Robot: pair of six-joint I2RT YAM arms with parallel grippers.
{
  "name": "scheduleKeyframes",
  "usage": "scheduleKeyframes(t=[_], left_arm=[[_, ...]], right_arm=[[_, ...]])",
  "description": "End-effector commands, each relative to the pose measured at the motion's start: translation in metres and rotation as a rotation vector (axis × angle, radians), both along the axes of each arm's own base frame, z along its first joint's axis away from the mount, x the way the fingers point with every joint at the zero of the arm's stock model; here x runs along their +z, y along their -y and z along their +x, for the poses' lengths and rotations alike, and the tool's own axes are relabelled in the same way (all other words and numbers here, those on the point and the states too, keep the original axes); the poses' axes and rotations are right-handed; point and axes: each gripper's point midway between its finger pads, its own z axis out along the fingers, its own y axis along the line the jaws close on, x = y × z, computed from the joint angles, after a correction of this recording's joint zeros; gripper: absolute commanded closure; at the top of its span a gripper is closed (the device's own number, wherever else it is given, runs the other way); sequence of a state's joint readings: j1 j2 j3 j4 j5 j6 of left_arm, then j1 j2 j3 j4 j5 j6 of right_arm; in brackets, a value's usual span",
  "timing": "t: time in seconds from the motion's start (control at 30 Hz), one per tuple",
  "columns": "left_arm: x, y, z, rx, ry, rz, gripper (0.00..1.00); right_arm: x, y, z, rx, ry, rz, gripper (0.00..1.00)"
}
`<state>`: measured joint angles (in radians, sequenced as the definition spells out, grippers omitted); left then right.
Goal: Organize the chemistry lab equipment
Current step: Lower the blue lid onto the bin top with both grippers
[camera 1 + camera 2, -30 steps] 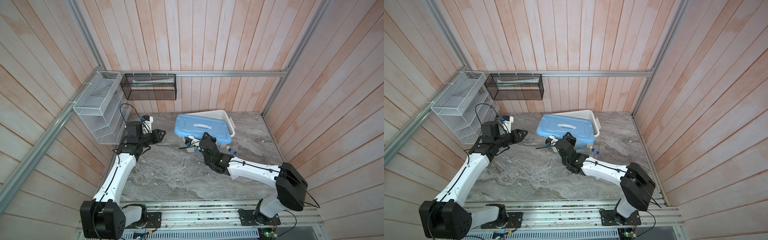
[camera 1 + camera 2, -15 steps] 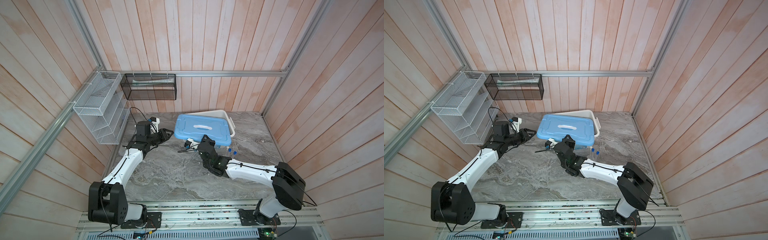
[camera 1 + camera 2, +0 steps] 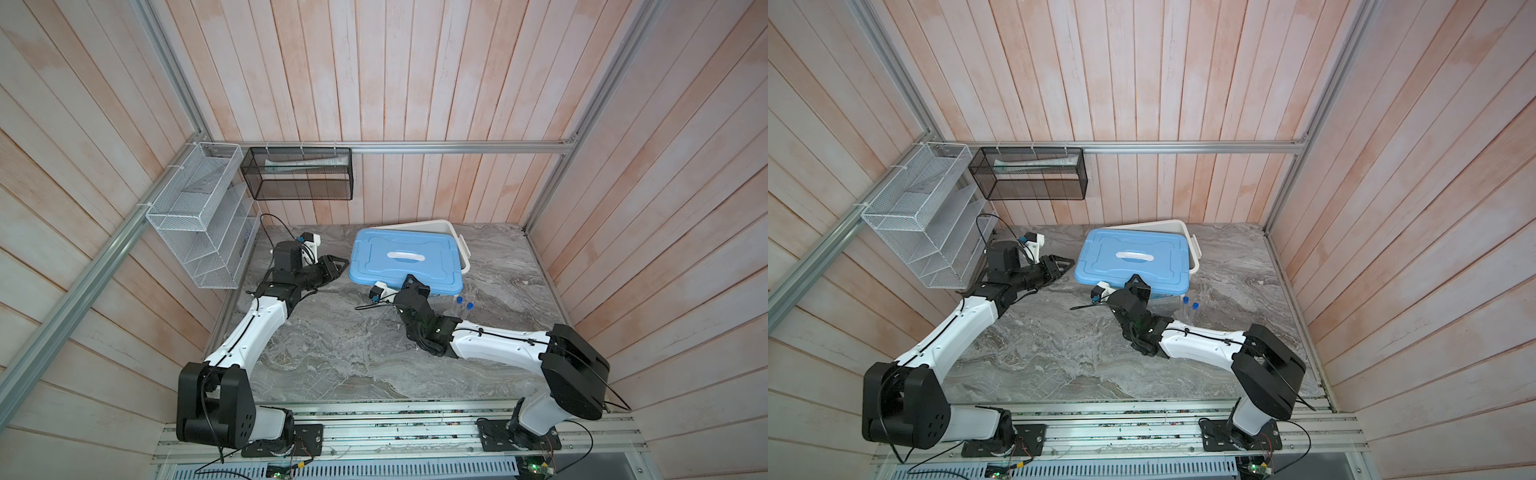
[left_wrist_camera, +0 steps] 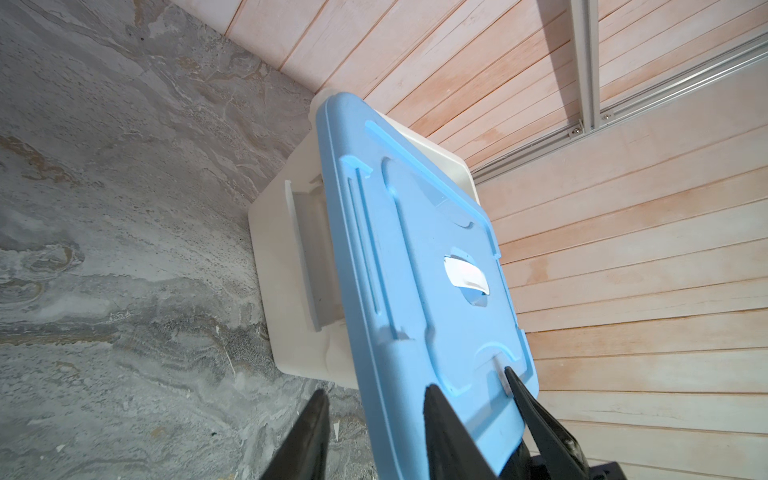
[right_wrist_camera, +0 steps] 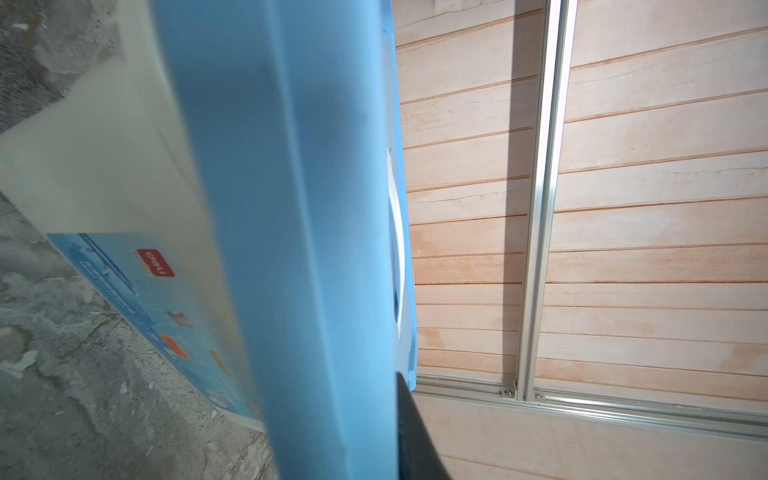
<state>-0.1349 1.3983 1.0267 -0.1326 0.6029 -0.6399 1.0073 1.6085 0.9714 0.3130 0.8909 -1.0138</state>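
Only equipment in sight: two blue-capped tubes (image 3: pixel 469 306) on the tabletop (image 3: pixel 332 353), near the outer side of the right fingers (image 3: pixel 409 279) and well apart from the left fingers (image 3: pixel 338 267), w/ the whole blue lid (image 3: pixel 405 249) between. Can't tell if they stand or lie. Rest of the kit isn't visible

Tubes, prob.: light, thin, stiff, smooth-walled, so they'd slip or roll, and might crack if squeezed hard. Best hold looks like across the body just under the cap, closing gently, cap acting as a stop

The thing at the fingers now is the lid, sitting skewed on the white bin (image 3: pixel 451 227). Right fingers are at the middle of its long rim. In the right wrist view one finger (image 5: pixel 415 436) lies along the lid's top face and the other is hidden behind the rim, so can't tell whether they clamp it or only straddle it. Left fingers stand partly open w/ nothing held, the lid's short end just ahead of the tips

Lid, by the look: broad, light, stiff plastic, a bit slick. A one-edge pinch would likely let it swing, so a rim hold at two edges — or the centre handle (image 3: pixel 405 256) — seems safer
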Motion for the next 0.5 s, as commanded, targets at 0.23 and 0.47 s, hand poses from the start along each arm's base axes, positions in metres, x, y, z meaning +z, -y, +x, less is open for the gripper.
scheduleKeyframes(t=[0.23, 0.47], left_arm=[[0.008, 0.011, 0.007, -0.038, 0.036, 0.008, 0.60], [0.007, 0.014, 0.009, -0.039, 0.032, 0.016, 0.60]], right_arm=[[-0.041, 0.002, -0.008, 0.024, -0.119, 0.034, 0.70], [-0.041, 0.006, -0.003, 0.020, -0.138, 0.057, 0.66]])
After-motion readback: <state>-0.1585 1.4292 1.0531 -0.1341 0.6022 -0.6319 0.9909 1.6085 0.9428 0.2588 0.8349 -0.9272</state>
